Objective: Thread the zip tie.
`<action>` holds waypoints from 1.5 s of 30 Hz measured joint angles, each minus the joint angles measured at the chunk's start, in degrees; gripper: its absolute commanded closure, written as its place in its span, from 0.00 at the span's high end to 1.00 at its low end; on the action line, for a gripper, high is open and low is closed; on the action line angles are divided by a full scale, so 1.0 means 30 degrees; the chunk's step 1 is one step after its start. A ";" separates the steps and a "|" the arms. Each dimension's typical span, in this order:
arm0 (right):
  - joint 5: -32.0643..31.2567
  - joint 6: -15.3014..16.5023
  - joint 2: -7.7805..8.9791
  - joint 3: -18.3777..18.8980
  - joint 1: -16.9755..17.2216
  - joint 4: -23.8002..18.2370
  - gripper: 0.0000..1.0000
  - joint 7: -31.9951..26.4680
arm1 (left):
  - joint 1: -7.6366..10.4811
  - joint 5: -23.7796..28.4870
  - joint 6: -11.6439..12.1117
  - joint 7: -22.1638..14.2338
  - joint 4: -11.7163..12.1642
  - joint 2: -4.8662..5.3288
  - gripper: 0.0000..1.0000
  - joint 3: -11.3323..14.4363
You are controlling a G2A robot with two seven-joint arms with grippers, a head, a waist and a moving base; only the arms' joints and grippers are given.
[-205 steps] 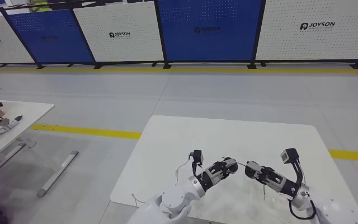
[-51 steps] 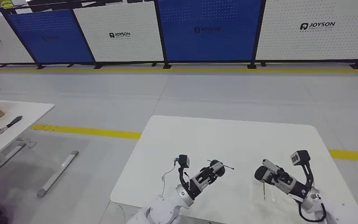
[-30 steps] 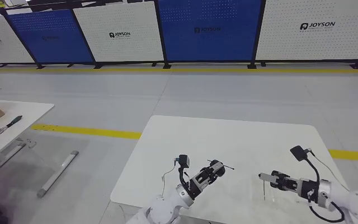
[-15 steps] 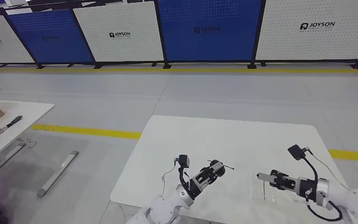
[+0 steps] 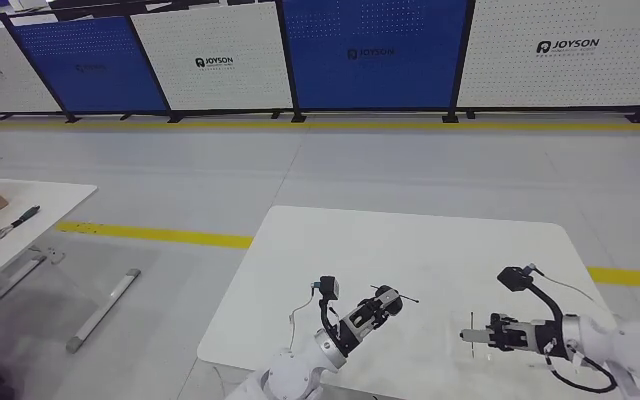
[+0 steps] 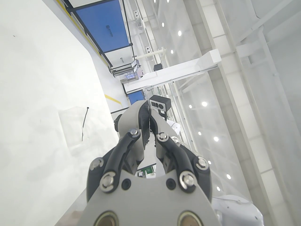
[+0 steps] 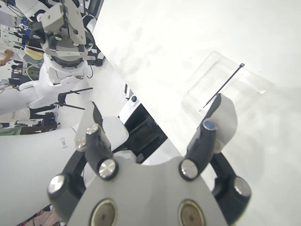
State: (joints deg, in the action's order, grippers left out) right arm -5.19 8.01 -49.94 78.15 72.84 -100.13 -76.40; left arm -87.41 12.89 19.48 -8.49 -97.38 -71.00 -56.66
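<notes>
Our right claw hangs wide open with nothing in it, well above the near right part of the desk. That is the change. A few seconds ago both claws met nose to nose over the middle of the desk. Since then the right arm has drawn away, rolled its wrist and, over the last second, come down toward the clear tray. We read this as the right arm leaving the joint work and going to fetch from the tray, with the pick not yet made. In the right wrist view the loose zip tie lies flat on the tray. Its thin tail ends just beside one fingertip and its head points away from the claw. The tie therefore lies off that one finger rather than between the two, and the tip does not touch it. Well apart, near the front of the desk, our left claw has pulled back and has not moved for the last couple of seconds. It is clamped on the held zip tie, which sticks out to both sides of the fingers.
</notes>
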 measured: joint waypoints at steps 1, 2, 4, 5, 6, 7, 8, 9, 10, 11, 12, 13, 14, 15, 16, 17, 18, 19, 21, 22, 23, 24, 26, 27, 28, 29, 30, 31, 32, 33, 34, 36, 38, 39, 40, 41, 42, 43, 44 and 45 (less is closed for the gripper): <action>0.0006 0.0002 0.0000 0.0007 0.0009 -0.0004 1.00 0.0017 | 0.0000 0.0000 0.0000 0.0000 0.0000 0.0000 0.00 0.0000; 0.0013 0.0003 -0.0001 0.0013 0.0016 -0.0007 1.00 0.0024 | 0.0000 0.0000 0.0000 0.0000 0.0000 0.0000 0.00 0.0000; 0.0020 0.0003 -0.0001 0.0017 0.0021 -0.0009 1.00 0.0029 | 0.0000 0.0000 0.0000 0.0000 0.0000 0.0000 0.00 0.0000; 0.0020 0.0004 -0.0001 0.0017 0.0021 -0.0009 1.00 0.0029 | 0.0000 0.0000 0.0000 0.0000 0.0000 0.0000 0.00 0.0000; 0.0020 0.0004 -0.0001 0.0017 0.0020 -0.0009 1.00 0.0029 | 0.0000 0.0000 0.0000 0.0000 0.0000 0.0000 0.00 0.0000; 0.0020 0.0004 -0.0001 0.0017 0.0020 -0.0009 1.00 0.0029 | 0.0000 0.0000 0.0000 0.0000 0.0000 0.0000 0.00 0.0000; 0.0020 0.0004 -0.0001 0.0017 0.0020 -0.0009 1.00 0.0029 | 0.0000 0.0000 0.0000 0.0000 0.0000 0.0000 0.00 0.0000; 0.0020 0.0004 -0.0001 0.0017 0.0020 -0.0009 1.00 0.0028 | 0.0000 0.0000 0.0000 0.0000 0.0000 0.0000 0.00 0.0000; 0.0020 0.0004 -0.0001 0.0017 0.0020 -0.0009 1.00 0.0028 | 0.0000 0.0000 0.0000 0.0000 0.0000 0.0000 0.00 0.0000; 0.0020 0.0004 -0.0001 0.0017 0.0020 -0.0009 1.00 0.0028 | 0.0000 0.0000 0.0000 0.0000 0.0000 0.0000 0.00 0.0000; 0.0020 0.0004 -0.0001 0.0017 0.0020 -0.0009 1.00 0.0028 | 0.0000 0.0000 0.0000 0.0000 0.0000 0.0000 0.00 0.0000; 0.0014 0.0007 -0.0001 0.0010 0.0024 -0.0015 1.00 0.0030 | 0.0000 0.0000 0.0000 0.0000 0.0000 0.0000 0.00 0.0000; -0.0093 0.0048 0.0005 -0.0059 0.0059 -0.0075 1.00 0.0030 | 0.0000 0.0000 0.0000 0.0000 0.0000 0.0000 0.00 0.0000; -0.0352 0.0091 0.0014 -0.0165 0.0096 -0.0173 1.00 0.0024 | 0.0000 0.0000 0.0000 0.0000 0.0000 0.0000 0.00 0.0000; -0.0610 0.0057 0.0028 -0.0218 0.0102 -0.0251 1.00 0.0084 | 0.0000 0.0000 0.0000 0.0000 0.0000 0.0000 0.00 0.0000; -0.0624 -0.0103 0.0043 -0.0214 0.0069 -0.0237 1.00 0.0051 | 0.0000 0.0000 0.0000 0.0000 0.0000 0.0000 0.00 0.0000; -0.0630 -0.0407 0.0063 -0.0213 -0.0035 -0.0191 1.00 -0.0141 | 0.0000 0.0000 0.0000 0.0000 0.0000 0.0000 0.00 0.0000; -0.0757 -0.0979 0.0083 -0.0263 -0.0294 -0.0148 1.00 -0.0432 | 0.0000 0.0000 0.0000 0.0000 0.0000 0.0000 0.00 0.0000; -0.1087 -0.1896 0.0071 -0.0622 -0.0790 -0.0086 1.00 -0.0851 | 0.0000 0.0000 0.0000 0.0000 0.0000 0.0000 0.00 0.0000; -0.1536 -0.2499 0.0040 -0.1014 -0.1211 0.0003 1.00 -0.1024 | 0.0000 0.0000 0.0000 0.0000 0.0000 0.0000 0.00 0.0000; -0.1919 -0.2944 0.0000 -0.1371 -0.1543 0.0091 1.00 -0.1022 | 0.0000 0.0000 0.0000 0.0000 0.0000 0.0000 0.00 0.0000; -0.2218 -0.3335 -0.0055 -0.1766 -0.1876 0.0206 1.00 -0.1020 | 0.0000 0.0000 0.0000 0.0000 0.0000 0.0000 0.00 0.0000; -0.2634 -0.4038 -0.0213 -0.2706 -0.2669 0.0680 1.00 -0.0964 | 0.0000 0.0000 0.0000 0.0000 0.0000 0.0000 0.00 0.0000; -0.2908 -0.4386 -0.0308 -0.3232 -0.3122 0.1034 1.00 -0.0886 | 0.0000 0.0000 0.0000 0.0000 0.0000 0.0000 0.00 0.0000; -0.3213 -0.4713 -0.0379 -0.3601 -0.3447 0.1318 1.00 -0.0703 | 0.0000 0.0000 0.0000 0.0000 0.0000 0.0000 0.00 0.0000; -0.3493 -0.4995 -0.0458 -0.3975 -0.3727 0.1561 1.00 -0.0463 | 0.0000 0.0000 0.0000 0.0000 0.0000 0.0000 0.00 0.0000; -0.3572 -0.5081 -0.0542 -0.4337 -0.3957 0.1776 1.00 -0.0295 | 0.0000 0.0000 0.0000 0.0000 0.0000 0.0000 0.00 0.0000; -0.3426 -0.4992 -0.0638 -0.4723 -0.4215 0.2099 1.00 -0.0180 | 0.0000 0.0000 0.0000 0.0000 0.0000 0.0000 0.00 0.0000; -0.3313 -0.4925 -0.0677 -0.4881 -0.4339 0.2292 1.00 -0.0137 | 0.0000 0.0000 0.0000 0.0000 0.0000 0.0000 0.00 0.0000; -0.3257 -0.4893 -0.0690 -0.4935 -0.4386 0.2381 1.00 -0.0126 | 0.0000 0.0000 0.0000 0.0000 0.0000 0.0000 0.00 0.0000; -0.3242 -0.4884 -0.0689 -0.4935 -0.4393 0.2402 1.00 -0.0126 | 0.0000 0.0000 0.0000 0.0000 0.0000 0.0000 0.00 0.0000; -0.3247 -0.4885 -0.0685 -0.4912 -0.4379 0.2383 1.00 -0.0133 | 0.0000 0.0000 0.0000 0.0000 0.0000 0.0000 0.00 0.0000; -0.3255 -0.4889 -0.0683 -0.4906 -0.4373 0.2375 1.00 -0.0136 | 0.0000 0.0000 0.0000 0.0000 0.0000 0.0000 0.00 0.0000; -0.3255 -0.4890 -0.0683 -0.4906 -0.4373 0.2375 1.00 -0.0136 | 0.0000 0.0000 0.0000 0.0000 0.0000 0.0000 0.00 0.0000; -0.3256 -0.4891 -0.0683 -0.4907 -0.4373 0.2375 1.00 -0.0136 | 0.0000 0.0000 0.0000 0.0000 0.0000 0.0000 0.00 0.0000; -0.3256 -0.4892 -0.0683 -0.4907 -0.4372 0.2375 1.00 -0.0136 | 0.0000 0.0000 0.0000 0.0000 0.0000 0.0000 0.00 0.0000; -0.3268 -0.4918 -0.0686 -0.4902 -0.4334 0.2386 1.00 -0.0082 | 0.0000 0.0000 0.0000 0.0000 0.0000 0.0000 0.00 0.0000; -0.3368 -0.5075 -0.0692 -0.4910 -0.4185 0.2379 1.00 0.0257 | 0.0000 0.0000 0.0000 0.0000 0.0000 0.0000 0.00 0.0000; -0.3499 -0.5291 -0.0694 -0.4929 -0.4065 0.2320 1.00 0.0608 | 0.0000 0.0000 0.0000 0.0000 0.0000 0.0000 0.00 0.0000; -0.3674 -0.5569 -0.0694 -0.4965 -0.3970 0.2219 1.00 0.0912 | 0.0000 0.0000 0.0000 0.0000 0.0000 0.0000 0.00 0.0000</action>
State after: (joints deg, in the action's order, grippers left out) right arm -16.21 -8.70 -52.02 63.25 60.93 -93.47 -73.67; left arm -87.41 12.89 19.48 -8.49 -97.38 -71.00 -56.66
